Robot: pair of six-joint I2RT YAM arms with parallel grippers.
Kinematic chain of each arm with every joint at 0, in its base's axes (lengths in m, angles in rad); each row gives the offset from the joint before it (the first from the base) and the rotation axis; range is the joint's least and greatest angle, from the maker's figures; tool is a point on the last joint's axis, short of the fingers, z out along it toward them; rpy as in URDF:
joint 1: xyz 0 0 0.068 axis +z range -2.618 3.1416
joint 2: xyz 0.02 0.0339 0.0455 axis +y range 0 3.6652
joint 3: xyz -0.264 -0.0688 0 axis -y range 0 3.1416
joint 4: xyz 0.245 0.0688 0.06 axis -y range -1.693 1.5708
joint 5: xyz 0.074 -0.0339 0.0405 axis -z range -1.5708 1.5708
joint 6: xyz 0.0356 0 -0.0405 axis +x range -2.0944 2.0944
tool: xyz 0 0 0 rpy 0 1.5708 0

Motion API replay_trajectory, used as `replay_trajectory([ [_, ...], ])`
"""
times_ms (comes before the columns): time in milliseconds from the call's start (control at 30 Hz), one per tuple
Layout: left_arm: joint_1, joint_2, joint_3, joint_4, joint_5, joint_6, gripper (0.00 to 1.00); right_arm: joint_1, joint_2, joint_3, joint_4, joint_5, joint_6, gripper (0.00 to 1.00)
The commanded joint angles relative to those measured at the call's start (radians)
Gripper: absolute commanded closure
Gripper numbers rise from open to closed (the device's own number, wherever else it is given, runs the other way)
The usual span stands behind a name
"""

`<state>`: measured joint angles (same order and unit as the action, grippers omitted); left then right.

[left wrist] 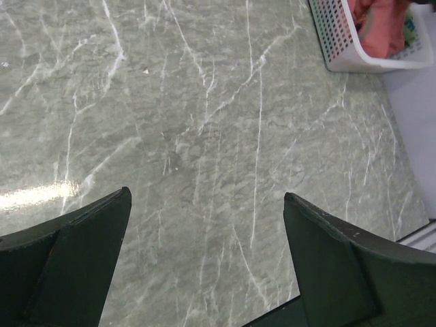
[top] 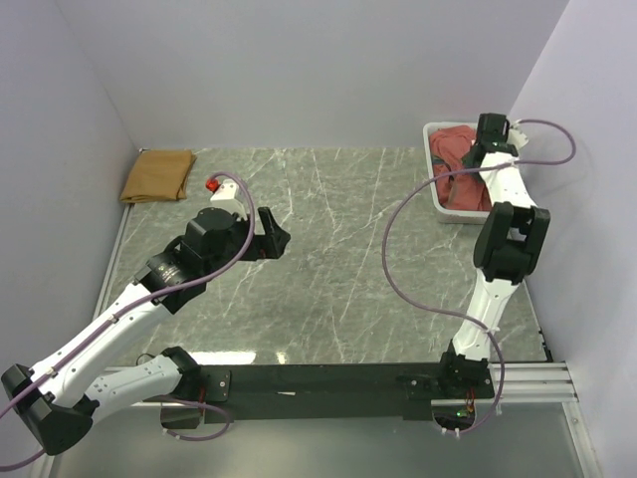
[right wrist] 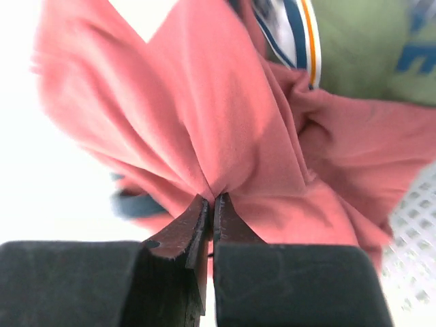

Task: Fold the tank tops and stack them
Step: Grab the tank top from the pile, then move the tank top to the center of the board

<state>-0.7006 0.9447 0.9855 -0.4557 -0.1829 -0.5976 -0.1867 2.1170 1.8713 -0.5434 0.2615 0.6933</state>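
A grey-green desk (top: 338, 259), veined in white like marble, is enclosed by walls on its left, far and right sides; a folded tan tank top (top: 158, 175) is laid flat in the far left corner, close to the left edge; a white mesh basket (top: 434, 174) is set in the far right corner; the two are placed well apart; a black rail (top: 328, 380) is mounted along the near edge.

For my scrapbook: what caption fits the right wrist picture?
Right gripper pinching a fold of the rust-red tank top inside the white basket.
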Motion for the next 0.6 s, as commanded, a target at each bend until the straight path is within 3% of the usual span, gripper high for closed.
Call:
replay_trajectory([
  [0,0.009,-0.006,0.027,0.044,-0.049,-0.03,0.01,0.01,-0.207,0.014,0.045,0.038,-0.028,1.0],
  [333,0.101,0.005,0.076,0.081,-0.009,-0.033,0.01,0.182,-0.434,0.143,-0.003,0.096,-0.153,1.0],
  [567,0.153,-0.018,0.079,0.089,0.013,-0.036,0.01,0.482,-0.583,0.209,-0.032,0.147,-0.202,1.0],
])
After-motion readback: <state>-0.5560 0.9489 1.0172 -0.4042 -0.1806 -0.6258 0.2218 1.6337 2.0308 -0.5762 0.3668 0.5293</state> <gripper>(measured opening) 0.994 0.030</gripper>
